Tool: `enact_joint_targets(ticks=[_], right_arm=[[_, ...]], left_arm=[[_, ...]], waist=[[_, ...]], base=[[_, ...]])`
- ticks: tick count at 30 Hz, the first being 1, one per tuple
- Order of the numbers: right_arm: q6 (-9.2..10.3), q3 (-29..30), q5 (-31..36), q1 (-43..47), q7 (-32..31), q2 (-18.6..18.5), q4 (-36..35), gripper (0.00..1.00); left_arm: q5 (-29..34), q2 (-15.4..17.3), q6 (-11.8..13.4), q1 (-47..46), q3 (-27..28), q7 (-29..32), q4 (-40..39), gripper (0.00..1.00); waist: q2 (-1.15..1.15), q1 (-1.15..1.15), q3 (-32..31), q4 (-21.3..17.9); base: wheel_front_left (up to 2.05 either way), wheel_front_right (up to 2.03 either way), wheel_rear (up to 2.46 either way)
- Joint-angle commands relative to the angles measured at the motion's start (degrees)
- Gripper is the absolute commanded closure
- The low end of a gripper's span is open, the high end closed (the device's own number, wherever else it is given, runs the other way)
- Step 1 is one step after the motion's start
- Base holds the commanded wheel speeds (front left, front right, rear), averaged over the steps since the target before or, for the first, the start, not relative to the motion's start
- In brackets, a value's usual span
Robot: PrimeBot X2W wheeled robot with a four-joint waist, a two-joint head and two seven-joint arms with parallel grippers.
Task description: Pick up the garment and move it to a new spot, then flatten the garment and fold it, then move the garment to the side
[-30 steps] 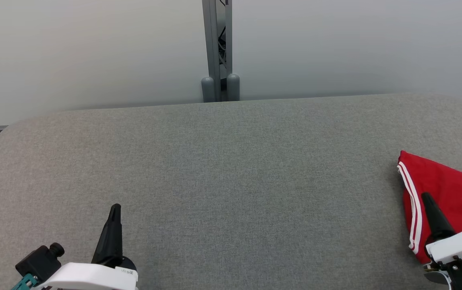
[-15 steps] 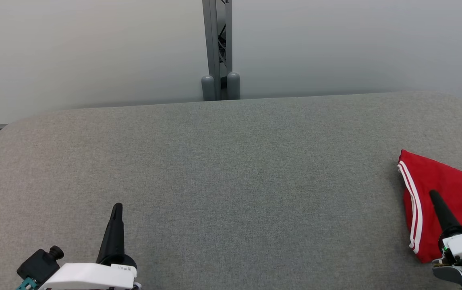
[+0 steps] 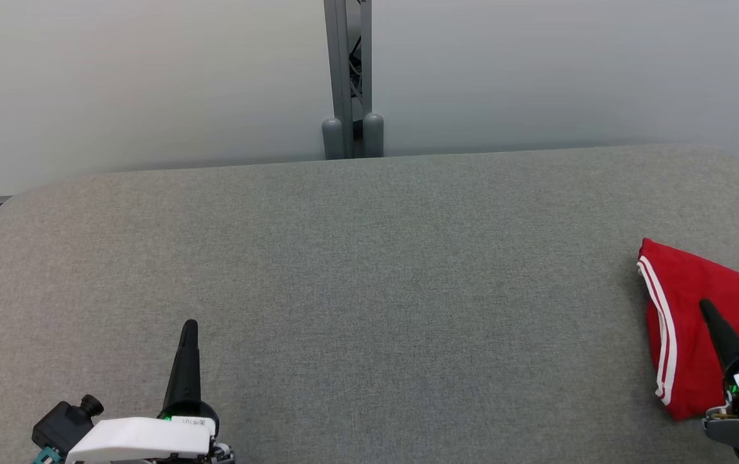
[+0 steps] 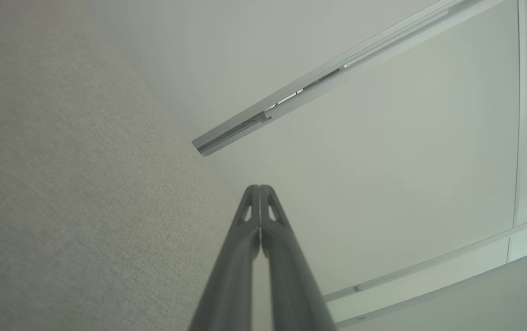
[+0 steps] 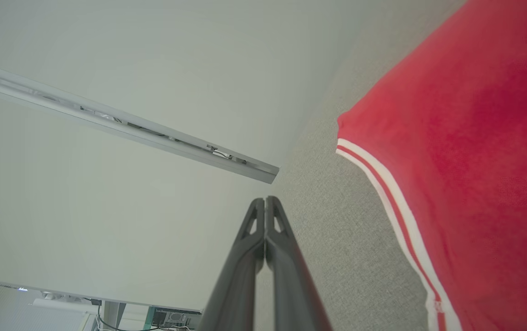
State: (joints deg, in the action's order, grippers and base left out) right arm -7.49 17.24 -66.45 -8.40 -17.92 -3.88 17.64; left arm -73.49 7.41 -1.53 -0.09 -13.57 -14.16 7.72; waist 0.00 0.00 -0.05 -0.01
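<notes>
The garment (image 3: 698, 309) is red with white stripes along one edge and lies folded at the right edge of the grey table (image 3: 369, 258). The right wrist view has the garment (image 5: 465, 161) at its right, flat on the cloth surface. My right gripper (image 3: 705, 305) is shut with nothing in it; in the head view its tip lies over the garment's left part. In its own view the right gripper (image 5: 265, 200) points past the garment's striped edge. My left gripper (image 3: 189, 325) is shut and empty near the table's front left; its fingers (image 4: 259, 188) are pressed together.
A grey post (image 3: 348, 77) with two rounded feet stands behind the table's far edge between pale wall panels. The table's rounded corners lie at the far left and far right.
My right gripper has shifted to the right over the garment. The left gripper has shifted slightly and stands more upright. The garment has not moved.
</notes>
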Motion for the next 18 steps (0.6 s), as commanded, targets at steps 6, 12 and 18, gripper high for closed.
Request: enact_joint_targets(ticks=[6, 12, 18], right_arm=[[-0.01, 1.7, -4.5, -1.7, -2.2, -0.7, 0.4, 1.0], [-0.01, 2.7, -7.4, -2.0, -3.5, -0.8, 0.8, 1.0], [0.0, 3.7, -10.2, -2.4, -4.8, -0.9, 1.3, 1.0]], left_arm=[[-3.7, -0.6, -1.4, -1.4, 0.7, -0.4, 0.0, 1.0], [-6.1, -1.2, -2.2, -1.6, 0.9, -0.5, 0.2, 1.0], [-8.4, -1.8, -2.9, -1.7, 1.1, -0.5, 0.4, 1.0]], waist=[[0.0, 0.0, 0.1, 0.0], [0.0, 0.0, 0.3, 0.0], [0.0, 0.0, 0.4, 0.0]], base=[[0.0, 0.0, 0.0], [0.0, 0.0, 0.0], [0.0, 0.0, 0.0]])
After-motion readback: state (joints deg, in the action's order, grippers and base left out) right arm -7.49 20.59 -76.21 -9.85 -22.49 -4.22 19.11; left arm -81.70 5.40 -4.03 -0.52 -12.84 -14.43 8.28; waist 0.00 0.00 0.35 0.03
